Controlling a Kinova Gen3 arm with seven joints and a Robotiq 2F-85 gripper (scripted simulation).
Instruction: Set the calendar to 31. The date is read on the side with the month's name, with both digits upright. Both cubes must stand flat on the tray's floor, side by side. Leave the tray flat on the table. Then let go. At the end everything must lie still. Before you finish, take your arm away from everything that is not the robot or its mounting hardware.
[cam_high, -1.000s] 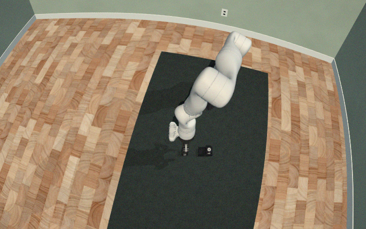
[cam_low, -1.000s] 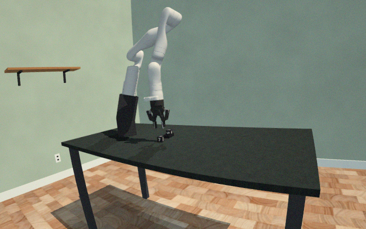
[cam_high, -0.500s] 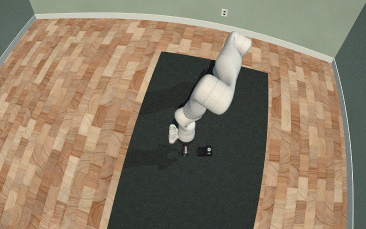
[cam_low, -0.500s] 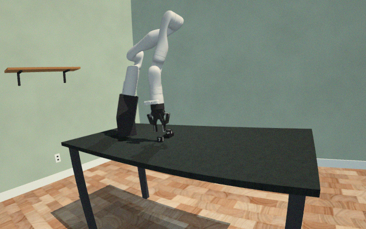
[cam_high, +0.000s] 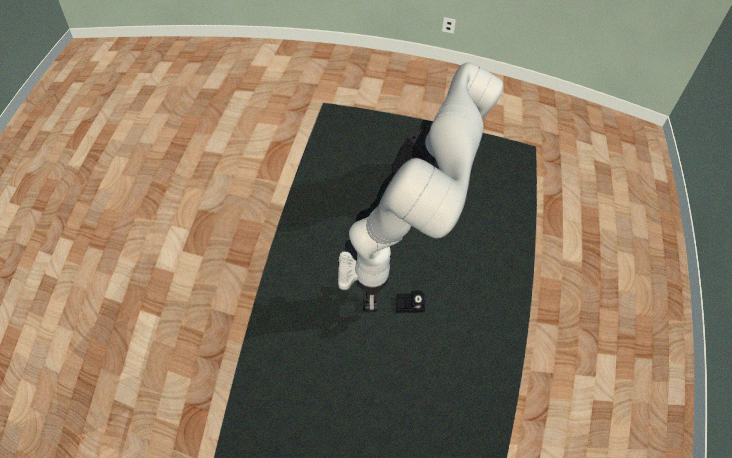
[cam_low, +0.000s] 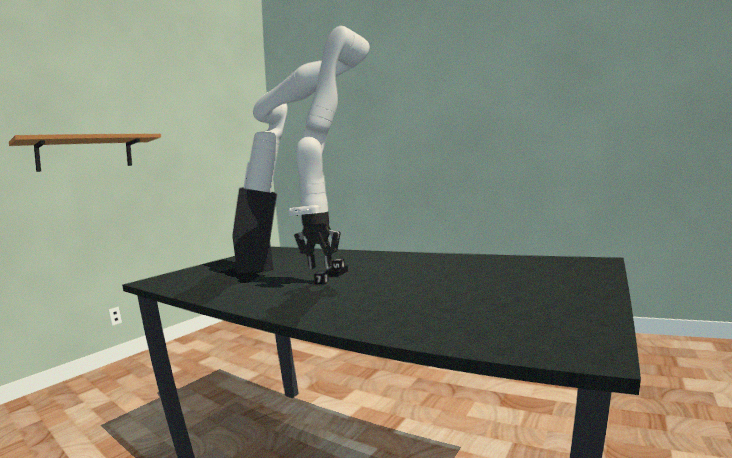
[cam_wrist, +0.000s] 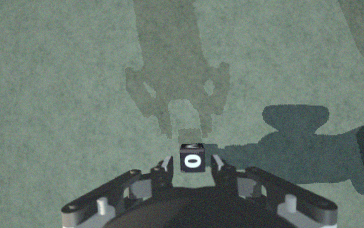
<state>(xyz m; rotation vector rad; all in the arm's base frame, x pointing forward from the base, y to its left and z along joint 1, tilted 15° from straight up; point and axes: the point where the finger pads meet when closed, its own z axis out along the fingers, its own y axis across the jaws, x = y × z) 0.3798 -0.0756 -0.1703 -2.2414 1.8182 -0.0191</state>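
A small black cube (cam_wrist: 192, 159) with a white 0 on its top face lies on the dark table. It also shows in the exterior view (cam_low: 321, 278) and in the top view (cam_high: 370, 306). My gripper (cam_wrist: 192, 164) points straight down over this cube, half open, with a finger on each side and a gap at both; in the exterior view the fingertips (cam_low: 318, 264) stand just above it. The black tray (cam_high: 410, 301) lies to the right of the cube with the second cube (cam_low: 337, 265) in it. The tray's month side is too small to read.
The arm's dark base column (cam_low: 253, 232) stands at the back left of the table. The table's left edge (cam_low: 161, 294) is well away from the cube. A wooden shelf (cam_low: 83, 139) hangs on the wall, far away.
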